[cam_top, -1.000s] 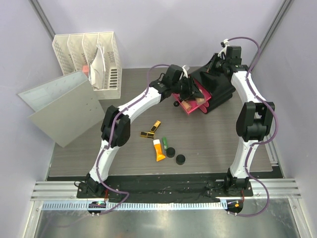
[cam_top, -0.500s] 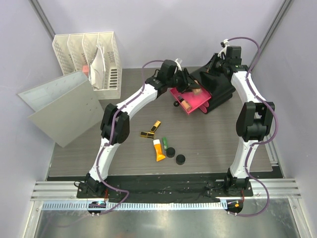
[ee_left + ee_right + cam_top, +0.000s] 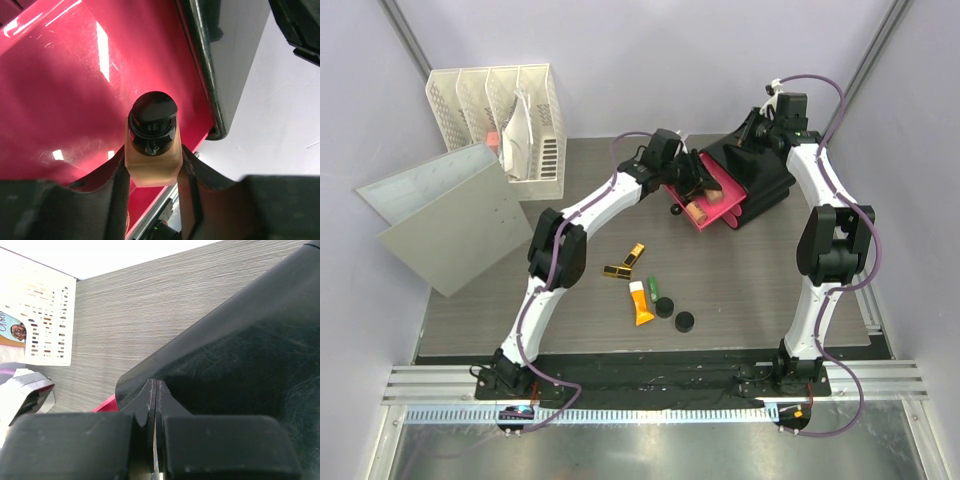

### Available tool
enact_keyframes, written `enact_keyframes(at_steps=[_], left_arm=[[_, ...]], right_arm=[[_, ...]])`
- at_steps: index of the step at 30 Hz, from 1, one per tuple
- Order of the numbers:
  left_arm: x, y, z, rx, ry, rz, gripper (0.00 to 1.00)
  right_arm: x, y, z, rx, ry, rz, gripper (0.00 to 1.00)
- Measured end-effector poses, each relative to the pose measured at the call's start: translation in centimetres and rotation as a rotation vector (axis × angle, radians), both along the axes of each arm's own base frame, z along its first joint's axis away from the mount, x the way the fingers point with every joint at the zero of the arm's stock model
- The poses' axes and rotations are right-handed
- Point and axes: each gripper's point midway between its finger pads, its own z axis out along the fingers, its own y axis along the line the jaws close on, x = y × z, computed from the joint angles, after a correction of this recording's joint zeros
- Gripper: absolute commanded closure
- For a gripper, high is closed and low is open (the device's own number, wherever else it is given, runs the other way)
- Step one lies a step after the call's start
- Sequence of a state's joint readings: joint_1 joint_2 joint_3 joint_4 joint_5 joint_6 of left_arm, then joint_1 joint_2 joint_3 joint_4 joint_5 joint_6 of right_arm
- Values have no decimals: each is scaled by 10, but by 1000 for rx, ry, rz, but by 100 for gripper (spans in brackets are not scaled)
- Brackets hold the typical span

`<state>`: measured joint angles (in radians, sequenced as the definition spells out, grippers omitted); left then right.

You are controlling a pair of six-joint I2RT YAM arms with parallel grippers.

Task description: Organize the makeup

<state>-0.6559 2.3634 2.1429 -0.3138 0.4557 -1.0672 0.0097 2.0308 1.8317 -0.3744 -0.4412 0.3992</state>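
My left gripper (image 3: 697,180) (image 3: 152,161) is shut on a beige foundation bottle (image 3: 152,152) with a black cap, held over the open pink drawer (image 3: 60,90) of the black organizer box (image 3: 760,175). A second beige bottle (image 3: 698,210) lies in that drawer. My right gripper (image 3: 758,135) (image 3: 156,386) is shut and rests on the box's black top (image 3: 240,355). On the table lie two gold-black lipsticks (image 3: 635,254) (image 3: 616,271), an orange tube (image 3: 641,303), a green stick (image 3: 652,289) and two black discs (image 3: 665,307) (image 3: 685,321).
A white mesh file rack (image 3: 505,115) stands at the back left. A grey binder (image 3: 450,215) lies in front of it, overhanging the table's left edge. Walls close in the back and both sides.
My left gripper has shifted a little over the pink drawer with the beige bottle in it. The right arm has not moved.
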Motion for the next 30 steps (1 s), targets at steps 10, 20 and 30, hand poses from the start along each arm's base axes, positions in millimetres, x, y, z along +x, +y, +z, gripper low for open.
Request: enact_keyframes(at_steps=[10, 20, 30], left_arm=[[8, -7, 21, -41, -40, 0, 49], [12, -3, 35, -57, -70, 2, 49], [-34, 67, 99, 76, -189, 9, 45]], right_arm=[[0, 1, 0, 3, 0, 3, 99], [0, 1, 0, 4, 0, 4, 99], [0, 1, 1, 4, 0, 5, 99]])
